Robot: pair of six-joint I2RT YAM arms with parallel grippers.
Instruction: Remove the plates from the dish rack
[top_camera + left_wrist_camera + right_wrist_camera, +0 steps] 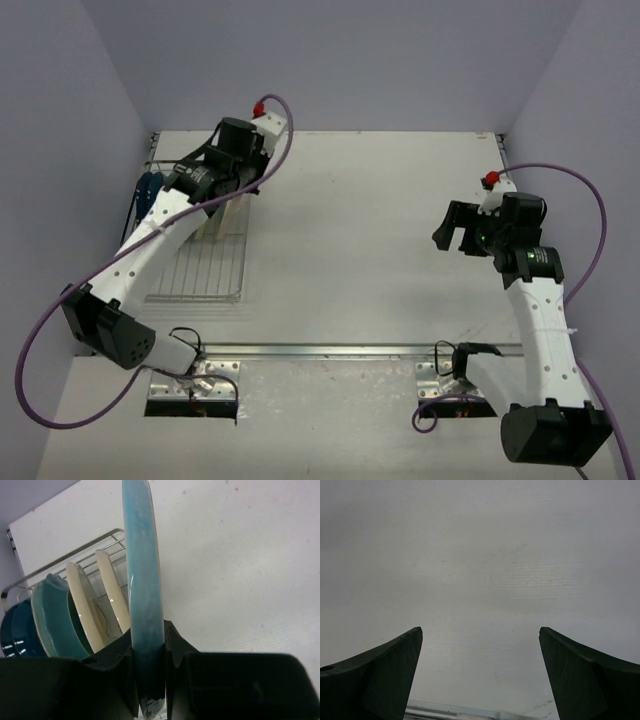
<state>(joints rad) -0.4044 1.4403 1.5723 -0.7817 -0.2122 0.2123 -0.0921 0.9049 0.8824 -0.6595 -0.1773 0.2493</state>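
A pale blue plate [142, 580] stands on edge, and my left gripper [150, 672] is shut on its rim, one jaw on each face. To its left in the dish rack [75, 552] stand two cream plates [85, 605], a teal plate [55, 615] and two dark navy plates [15, 630], all upright. In the top view the left gripper [232, 185] hangs over the far end of the rack [200, 265], and the arm hides most of the plates. My right gripper [455, 228] is far to the right, open above bare table [480, 580].
The rack sits close to the left wall. A metal rail [330, 351] runs along the table's near edge between the arm bases. Purple cables [585, 215] loop beside each arm. White table surface spreads between rack and right arm.
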